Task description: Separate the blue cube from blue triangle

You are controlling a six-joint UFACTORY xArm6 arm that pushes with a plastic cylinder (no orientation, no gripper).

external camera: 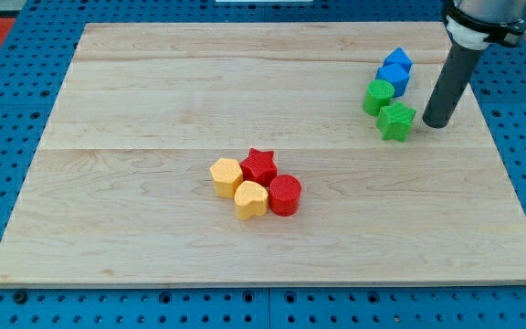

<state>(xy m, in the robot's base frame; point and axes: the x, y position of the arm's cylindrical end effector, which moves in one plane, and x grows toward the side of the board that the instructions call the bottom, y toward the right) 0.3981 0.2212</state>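
My tip (pixel 436 123) rests on the wooden board (pixel 153 91) just right of the green star (pixel 396 120) — it has no jaws and grasps nothing. The blue cube (pixel 394 79) touches the blue triangle (pixel 396 60) (upper right), beside a green cylinder (pixel 378 96).
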